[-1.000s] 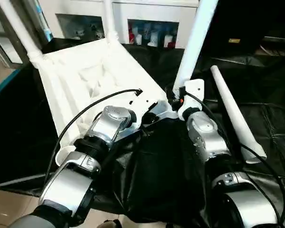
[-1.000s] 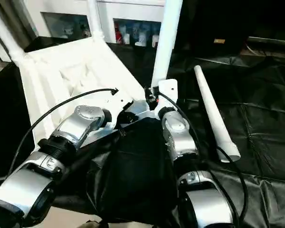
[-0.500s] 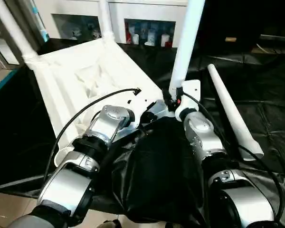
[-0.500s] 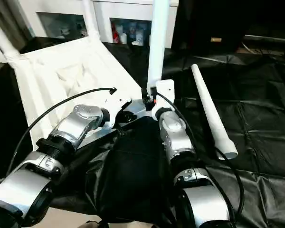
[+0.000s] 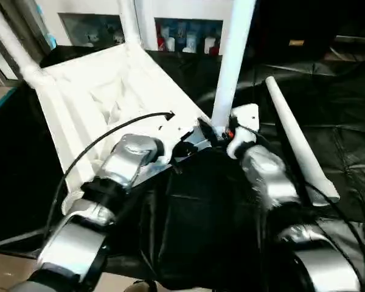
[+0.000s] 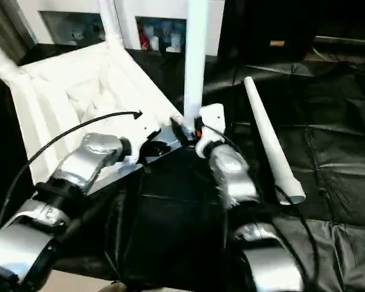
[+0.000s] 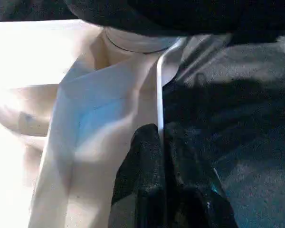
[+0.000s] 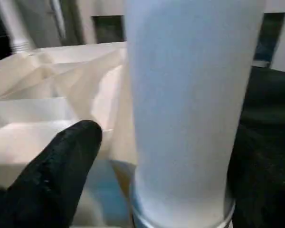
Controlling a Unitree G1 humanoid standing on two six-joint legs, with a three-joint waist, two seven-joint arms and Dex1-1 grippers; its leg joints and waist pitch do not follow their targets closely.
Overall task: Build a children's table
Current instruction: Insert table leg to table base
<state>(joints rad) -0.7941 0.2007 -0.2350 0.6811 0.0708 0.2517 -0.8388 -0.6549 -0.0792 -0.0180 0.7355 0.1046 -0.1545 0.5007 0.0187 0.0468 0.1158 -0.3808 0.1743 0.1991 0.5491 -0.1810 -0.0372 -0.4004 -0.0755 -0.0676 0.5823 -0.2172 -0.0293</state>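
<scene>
A black-draped bench (image 5: 347, 152) before a white cabinet (image 5: 188, 12) carries the upturned table top (image 5: 109, 91). Three legs stand socketed; the fourth leg (image 5: 298, 143) lies loose near the right edge. Left gripper (image 7: 161, 142) pinches the top's rim; right gripper (image 8: 147, 156) straddles the nearest leg (image 5: 226, 61), fingers wide.

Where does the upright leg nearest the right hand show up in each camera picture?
Left eye: upright leg, centre top, running down to the table top's near corner.
Right eye: same leg, centre top.
Left wrist: I cannot pick it out.
Right wrist: broad white tube close in front.
Shared landmark: the loose leg lying on the black cloth.
</scene>
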